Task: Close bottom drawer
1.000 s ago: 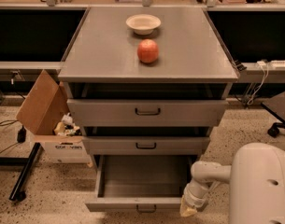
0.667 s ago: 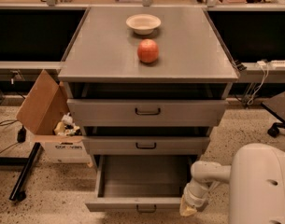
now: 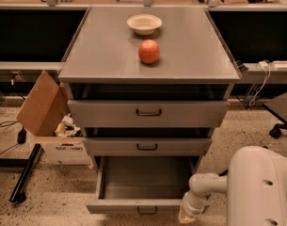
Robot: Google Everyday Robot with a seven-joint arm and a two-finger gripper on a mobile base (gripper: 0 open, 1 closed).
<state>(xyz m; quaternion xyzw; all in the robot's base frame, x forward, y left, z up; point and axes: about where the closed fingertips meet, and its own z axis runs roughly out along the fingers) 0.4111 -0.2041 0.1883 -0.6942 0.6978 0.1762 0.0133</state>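
Bottom drawer (image 3: 143,180) sticks well out past the two fronts above it. End effector (image 3: 187,214) sits low at its front-right corner; can't tell its grip state. Cardboard box (image 3: 53,126) sits left of the cabinet.

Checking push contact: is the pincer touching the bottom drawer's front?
Cannot tell. In the camera view the pincer sits at the right end of the open bottom drawer, overlapping its front panel; neither gap nor contact shows plainly.
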